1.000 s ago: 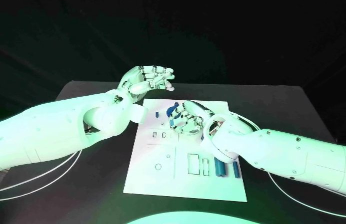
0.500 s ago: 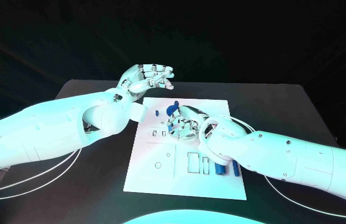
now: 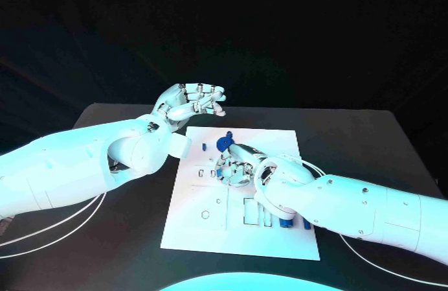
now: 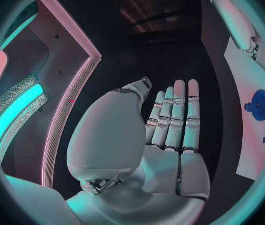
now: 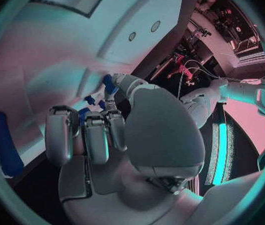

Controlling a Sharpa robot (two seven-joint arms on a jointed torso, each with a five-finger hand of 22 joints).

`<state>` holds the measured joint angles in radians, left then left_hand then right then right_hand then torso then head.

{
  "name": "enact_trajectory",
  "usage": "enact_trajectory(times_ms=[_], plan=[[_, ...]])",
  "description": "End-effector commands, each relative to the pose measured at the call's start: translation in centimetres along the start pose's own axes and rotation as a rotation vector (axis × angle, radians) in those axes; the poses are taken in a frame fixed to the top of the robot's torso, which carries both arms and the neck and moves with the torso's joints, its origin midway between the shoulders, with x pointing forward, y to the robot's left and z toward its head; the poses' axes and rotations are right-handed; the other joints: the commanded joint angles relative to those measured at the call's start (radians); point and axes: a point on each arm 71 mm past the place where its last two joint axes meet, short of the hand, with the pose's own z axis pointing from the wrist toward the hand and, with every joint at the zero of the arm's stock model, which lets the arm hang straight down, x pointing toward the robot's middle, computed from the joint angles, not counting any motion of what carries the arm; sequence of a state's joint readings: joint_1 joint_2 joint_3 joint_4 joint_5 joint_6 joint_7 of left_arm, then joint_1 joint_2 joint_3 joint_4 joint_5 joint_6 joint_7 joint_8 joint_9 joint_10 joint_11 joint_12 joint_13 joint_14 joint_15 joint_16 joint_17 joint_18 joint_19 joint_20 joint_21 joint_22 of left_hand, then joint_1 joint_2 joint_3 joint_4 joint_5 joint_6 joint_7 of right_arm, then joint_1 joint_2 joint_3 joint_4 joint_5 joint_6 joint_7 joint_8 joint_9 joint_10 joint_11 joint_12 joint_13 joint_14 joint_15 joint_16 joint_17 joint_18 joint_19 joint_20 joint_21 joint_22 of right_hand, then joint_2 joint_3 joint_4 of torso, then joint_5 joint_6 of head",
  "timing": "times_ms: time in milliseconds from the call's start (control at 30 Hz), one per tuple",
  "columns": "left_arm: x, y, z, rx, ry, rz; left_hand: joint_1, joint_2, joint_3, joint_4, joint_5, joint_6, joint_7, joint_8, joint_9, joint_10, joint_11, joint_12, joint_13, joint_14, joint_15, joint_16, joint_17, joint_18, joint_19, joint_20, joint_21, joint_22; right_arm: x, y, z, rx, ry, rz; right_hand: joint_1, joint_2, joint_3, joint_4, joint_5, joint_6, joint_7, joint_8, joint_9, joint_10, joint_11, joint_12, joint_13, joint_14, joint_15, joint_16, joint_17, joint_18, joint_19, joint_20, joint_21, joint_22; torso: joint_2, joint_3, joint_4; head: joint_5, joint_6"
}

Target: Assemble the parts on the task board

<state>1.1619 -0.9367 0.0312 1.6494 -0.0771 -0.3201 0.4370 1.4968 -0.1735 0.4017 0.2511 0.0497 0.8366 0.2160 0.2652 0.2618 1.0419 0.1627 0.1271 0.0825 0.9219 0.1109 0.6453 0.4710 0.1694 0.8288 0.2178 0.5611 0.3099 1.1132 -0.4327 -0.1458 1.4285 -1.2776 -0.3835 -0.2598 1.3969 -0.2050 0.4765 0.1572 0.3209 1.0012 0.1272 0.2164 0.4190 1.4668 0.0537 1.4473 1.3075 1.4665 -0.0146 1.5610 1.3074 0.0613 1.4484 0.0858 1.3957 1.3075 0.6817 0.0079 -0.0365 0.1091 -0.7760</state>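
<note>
My right hand [image 3: 241,168] pinches a small blue part [image 5: 109,83] over the task board [image 3: 207,223]; I'd lower it squarely; left hand [image 3: 191,102] empty, fingers loosely curled.

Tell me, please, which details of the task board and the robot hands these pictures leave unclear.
- What the right robot hand touches on the task board: in the head view its own fingers cover that spot.
- Whether it holds the small blue piece: in the right wrist view the fingers curl over it.
- The blue bars near the board's near edge: the right forearm covers part of them.
- The left robot hand: loosely curled, nothing in it.
</note>
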Motion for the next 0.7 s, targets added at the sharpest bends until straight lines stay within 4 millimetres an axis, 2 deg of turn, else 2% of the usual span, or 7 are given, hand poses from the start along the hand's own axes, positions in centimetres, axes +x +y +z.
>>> enact_trajectory(times_ms=[33, 133, 433, 700], plan=[[0.02, -0.1, 0.04, 0.009, 0.005, -0.006, -0.009, 0.0, 0.005, 0.001, 0.001, -0.005, 0.012, 0.001, 0.002, 0.004, 0.005, -0.004, 0.001, -0.01, 0.0, 0.004, 0.002, 0.009, -0.007, 0.001, 0.006, 0.001, 0.21, 0.0, 0.08, -0.001, 0.001, -0.024, -0.01, 0.001, 0.004, 0.002, -0.007, 0.006, 0.001, 0.004, 0.001, 0.007, -0.008, -0.003, 0.121, 0.096, -0.007, -0.001, 0.228, -0.009, -0.007, 0.001, -0.004, 0.092, 0.001, -0.0005, 0.0, 0.001, 0.0], [-0.13, -0.09, 0.06, 0.009, 0.001, -0.004, -0.009, 0.0, 0.005, 0.001, 0.001, -0.005, 0.012, 0.001, 0.002, 0.004, 0.005, -0.004, 0.001, -0.01, 0.0, 0.004, 0.002, 0.009, -0.007, 0.001, 0.006, 0.001, 0.36, -0.09, 0.17, 0.002, 0.0, -0.027, -0.01, 0.001, 0.004, 0.002, -0.007, 0.006, 0.001, 0.004, 0.001, 0.007, -0.008, -0.003, 0.121, 0.096, -0.007, -0.001, 0.228, -0.009, -0.007, 0.001, -0.004, 0.092, 0.0, 0.0006, -0.0006, 0.003, -0.002], [-0.26, -0.09, 0.04, 0.008, -0.001, -0.002, -0.01, -0.001, 0.006, 0.0, 0.001, -0.006, 0.012, 0.002, 0.003, 0.005, 0.005, -0.005, 0.002, -0.011, 0.0, 0.006, 0.002, 0.009, -0.01, 0.001, 0.009, 0.003, 0.45, -0.45, 0.32, 0.009, -0.009, -0.032, -0.019, -0.004, 0.004, 0.0, -0.009, -0.002, 0.002, 0.002, 0.0, 0.005, -0.008, -0.005, 0.12, 0.096, -0.007, -0.001, 0.227, -0.009, -0.008, 0.001, -0.006, 0.092, 0.0, 0.0004, -0.0036, 0.007, -0.002], [-0.26, -0.08, 0.05, 0.008, 0.0, -0.003, -0.01, -0.001, 0.006, 0.0, 0.001, -0.006, 0.012, 0.002, 0.003, 0.005, 0.005, -0.005, 0.002, -0.011, 0.0, 0.006, 0.002, 0.009, -0.01, 0.001, 0.009, 0.003, 0.54, -0.43, 0.36, -0.001, -0.001, -0.036, -0.028, -0.01, 0.006, -0.002, -0.013, -0.016, 0.007, -0.004, -0.002, 0.003, -0.004, -0.008, 0.117, 0.096, -0.005, -0.001, 0.227, -0.009, -0.009, 0.002, -0.008, 0.091, 0.0, 0.0005, -0.0035, 0.004, -0.003]])
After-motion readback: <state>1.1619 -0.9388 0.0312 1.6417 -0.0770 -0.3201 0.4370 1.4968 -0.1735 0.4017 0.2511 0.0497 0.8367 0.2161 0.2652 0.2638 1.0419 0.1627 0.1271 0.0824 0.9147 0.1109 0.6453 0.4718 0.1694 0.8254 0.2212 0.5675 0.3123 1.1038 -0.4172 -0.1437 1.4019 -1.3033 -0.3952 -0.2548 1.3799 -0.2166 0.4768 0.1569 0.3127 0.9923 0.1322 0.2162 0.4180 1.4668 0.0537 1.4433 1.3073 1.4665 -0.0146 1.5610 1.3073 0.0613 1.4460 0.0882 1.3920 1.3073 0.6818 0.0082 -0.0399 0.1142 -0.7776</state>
